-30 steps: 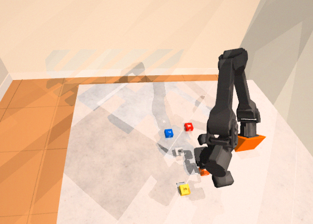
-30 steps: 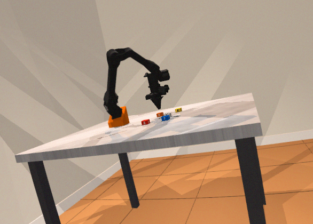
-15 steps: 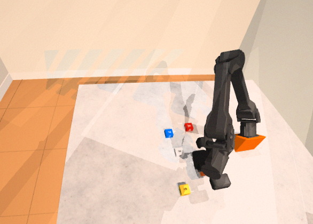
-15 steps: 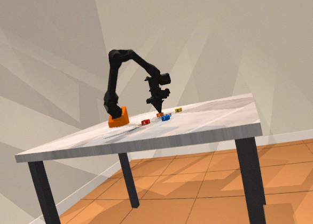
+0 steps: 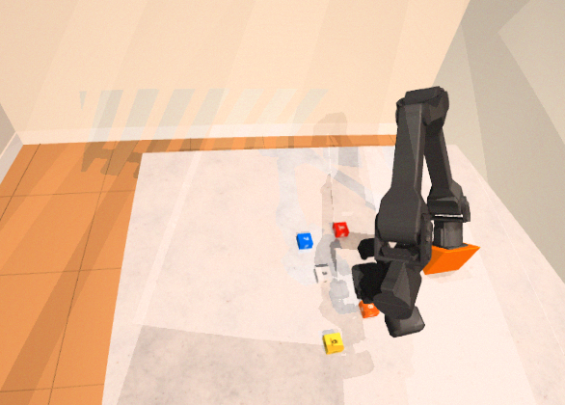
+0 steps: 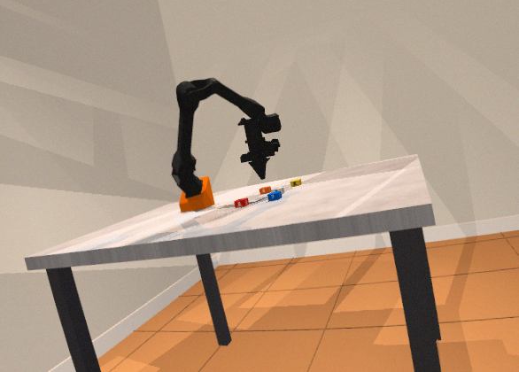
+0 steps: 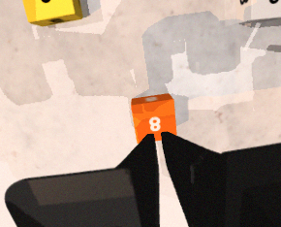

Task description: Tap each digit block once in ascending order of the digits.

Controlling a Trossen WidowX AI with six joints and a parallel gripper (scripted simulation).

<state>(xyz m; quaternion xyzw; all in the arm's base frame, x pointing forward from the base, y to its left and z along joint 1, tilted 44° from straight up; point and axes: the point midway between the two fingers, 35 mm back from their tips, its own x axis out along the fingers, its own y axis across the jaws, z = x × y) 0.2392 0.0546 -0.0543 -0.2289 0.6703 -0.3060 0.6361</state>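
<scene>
Black and wedge-shaped, the fingers stand nearly together, with only a thin slit of pale tabletop showing between them, and nothing is held in that slit. In the wrist view their tips point at the near face of the orange block (image 7: 153, 117), which carries a white 8; the tips overlap the block's lower edge in that view. In the exterior view the fingers (image 6: 261, 174) hang above the tabletop (image 6: 354, 204), well over the orange block (image 6: 265, 189), apart from it.

In the top view the orange block (image 5: 368, 309) sits partly hidden under the dark wrist, touching no other block. The yellow block (image 5: 333, 342) lies near it, toward the front edge, and shows at the upper left of the wrist view (image 7: 52, 11); its digit is too cut off to read. The white block (image 5: 322, 273) sits just to the other side, with only its corner (image 7: 264, 11) visible in the wrist view. Farther off are the blue block (image 5: 305, 241) and the red block (image 5: 340, 229), near each other; their digits are too small to read.

The arm (image 5: 410, 178) rises from an orange base (image 5: 450, 257) at the right side of the tabletop and folds over, so that the wrist points down among the blocks. Grey patchy shadows lie across the tabletop around the blocks.
</scene>
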